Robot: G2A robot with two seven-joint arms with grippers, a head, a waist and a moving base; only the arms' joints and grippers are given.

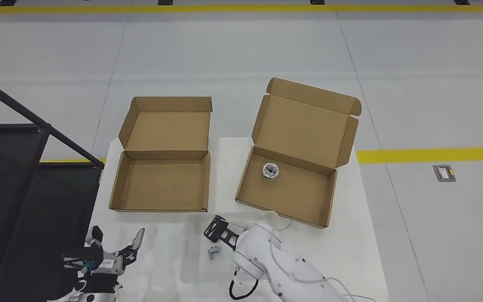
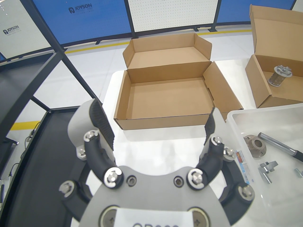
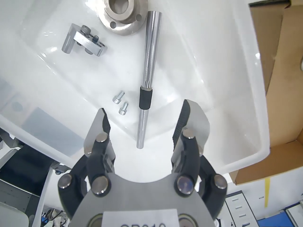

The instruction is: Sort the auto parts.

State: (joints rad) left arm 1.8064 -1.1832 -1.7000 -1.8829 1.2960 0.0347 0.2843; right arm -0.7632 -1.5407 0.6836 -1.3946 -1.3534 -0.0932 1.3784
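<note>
**Ana:** What parts can you see?

**Ben:** Look in your clear bin (image 3: 258,95). A long shiny rod (image 3: 148,67) with a black band lies there. Next to its thick end is a round ring (image 3: 123,3) with holes in it. Close by is a little block (image 3: 82,41) with bolts stuck in it. Two tiny bolts (image 3: 118,96) lie just beside the rod.

**Ana:** Where is your right gripper?

**Ben:** Your right gripper (image 3: 144,107) points down into the bin, over the rod's thin end. Its fingers are spread wide, one on each side of the rod. They hold nothing.

**Ana:** And your left one?

**Ben:** Your left gripper (image 2: 155,106) is high over the white table (image 2: 151,140), just beside the bin. It faces the left box (image 2: 170,98). Its fingers are wide apart too, with nothing between them.

**Ana:** What about the other box?

**Ben:** A round part (image 2: 279,76) with mesh sides stands in the right box (image 2: 256,81). Both boxes sit side by side with their lids up.
</note>
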